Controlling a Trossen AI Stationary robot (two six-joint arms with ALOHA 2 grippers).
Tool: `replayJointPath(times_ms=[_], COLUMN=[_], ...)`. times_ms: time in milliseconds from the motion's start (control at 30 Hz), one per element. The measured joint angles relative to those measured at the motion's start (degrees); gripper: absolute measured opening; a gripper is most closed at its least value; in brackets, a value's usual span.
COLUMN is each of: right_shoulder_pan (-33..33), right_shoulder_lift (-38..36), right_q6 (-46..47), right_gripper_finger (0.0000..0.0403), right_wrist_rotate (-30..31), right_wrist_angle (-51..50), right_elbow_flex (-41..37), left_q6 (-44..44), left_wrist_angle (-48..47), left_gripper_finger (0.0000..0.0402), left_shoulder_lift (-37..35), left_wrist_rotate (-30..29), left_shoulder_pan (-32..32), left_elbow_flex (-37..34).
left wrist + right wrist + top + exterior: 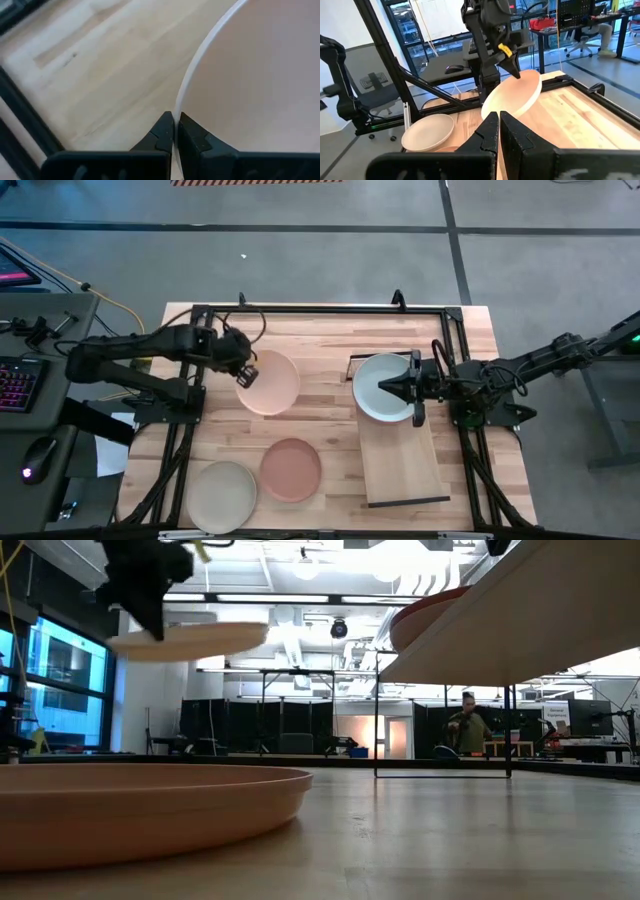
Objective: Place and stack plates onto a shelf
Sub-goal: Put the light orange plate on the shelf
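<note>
My left gripper [244, 375] is shut on the peach plate [270, 383], which hangs in the air over the table's far middle. In the low view the plate [190, 640] floats about level. My right gripper [388, 388] is shut with nothing between its fingers in the right wrist view [498, 125]. It sits over the pale blue-grey plate [375, 402], which lies on the far end of the light-wood shelf [400, 465]. A reddish plate rim [430, 615] shows at the shelf's edge in the low view. The terracotta plate [290, 470] and the sage-cream plate [222, 497] lie flat on the table. My left gripper pinches the peach plate's rim [181, 100] between its two fingers, on the plate's left side. The fingers come from the table's left, slanting down. The plate is lifted clear of the table and sits about level. My right gripper is over the blue-grey plate; I cannot tell whether it touches it.
A black metal frame [300, 310] runs round the table's far and side edges. The shelf's near half [405, 480] is bare wood, with a dark rail [410, 502] at its near end. A keyboard and mouse sit on a desk left of the table. A person stands far off in the room [468, 730].
</note>
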Motion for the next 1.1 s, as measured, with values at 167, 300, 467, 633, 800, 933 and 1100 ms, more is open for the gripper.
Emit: replayJointPath(times_ms=[167,300,467,633,800,933,1100], right_shoulder_pan=[0.00,0.00,0.01,0.02,0.01,0.00,0.01], right_shoulder_lift=[-0.02,-0.63,-4.12,-9.16,-13.72,-16.07,-17.20], right_q6=[-0.56,-0.57,-2.70,-6.37,-7.43,-5.70,-1.79], right_gripper_finger=[0.0000,0.0000,0.0000,0.0000,0.0000,0.0000,0.0000], right_wrist_rotate=[0.09,0.15,4.93,12.07,17.50,19.29,19.39], right_wrist_angle=[-0.15,-0.39,-0.35,-0.53,-4.16,-8.68,-13.88], right_elbow_flex=[0.44,0.44,0.44,0.44,0.44,0.44,0.44], left_q6=[-0.56,-0.80,0.06,4.37,8.69,12.52,15.74], left_wrist_angle=[2.02,6.51,9.99,10.35,12.88,19.17,27.57], left_gripper_finger=[0.0001,0.0000,0.0000,0.0000,0.0000,0.0000,0.0000], left_shoulder_lift=[1.56,4.01,10.54,21.64,34.51,43.71,52.21], left_wrist_rotate=[0.86,4.25,3.30,0.68,0.03,-0.85,-0.83], left_shoulder_pan=[-0.67,-3.33,-8.76,-13.53,-16.58,-18.39,-19.47], left_elbow_flex=[3.06,7.25,18.01,32.78,47.09,55.98,60.99])
